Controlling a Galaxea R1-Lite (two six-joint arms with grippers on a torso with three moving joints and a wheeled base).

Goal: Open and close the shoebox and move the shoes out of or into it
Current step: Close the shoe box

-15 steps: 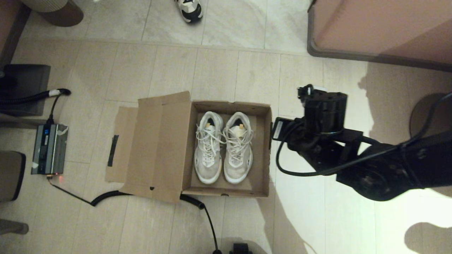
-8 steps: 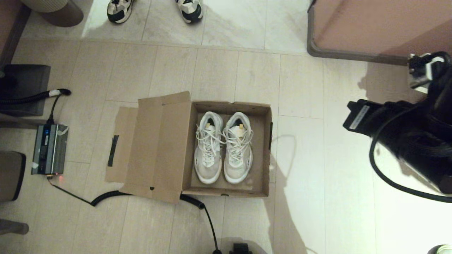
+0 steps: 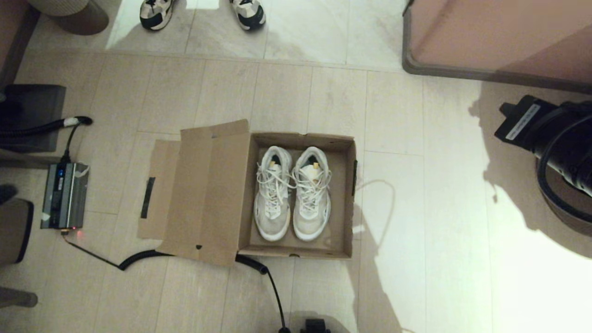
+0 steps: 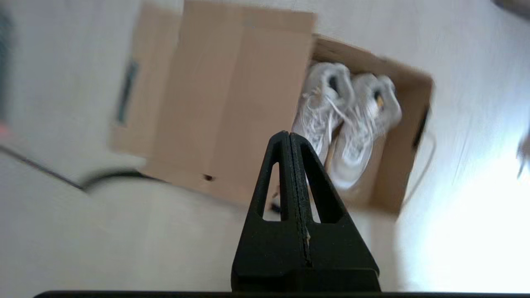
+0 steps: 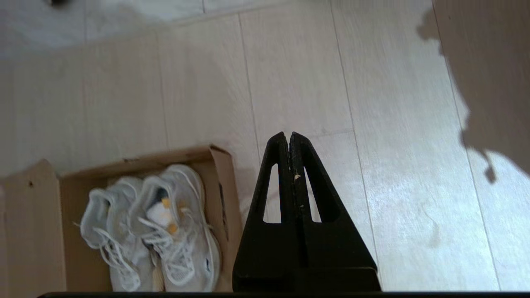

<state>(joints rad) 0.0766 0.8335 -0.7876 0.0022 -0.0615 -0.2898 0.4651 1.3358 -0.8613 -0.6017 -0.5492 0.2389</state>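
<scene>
The brown cardboard shoebox (image 3: 303, 137) stands open on the floor, its flap lid (image 3: 203, 194) folded flat to the left with the dark tape strip (image 3: 148, 197) on its edge. Inside lie the two white mesh shoes (image 3: 273, 203) (image 3: 312, 203) side by side, laces up. My right arm (image 3: 550, 138) is at the far right edge, well away from the box. In its wrist view the right gripper (image 5: 288, 134) is shut and empty above bare floor, with the box (image 5: 223, 186) and shoes (image 5: 174, 223) off to one side. The left gripper (image 4: 288, 134) is shut and empty, off at the far left, away from the box.
A person's black-and-white sneakers (image 3: 157, 14) (image 3: 249, 14) stand at the top. A grey device (image 3: 62, 194) with a coiled black cable (image 3: 138, 259) lies left of the lid. A pink-brown cabinet (image 3: 499, 37) fills the top right; a round base (image 3: 564, 208) sits under my right arm.
My right arm has pulled back from beside the box's right wall to the far right edge. A second black-and-white sneaker came into view at the top.
</scene>
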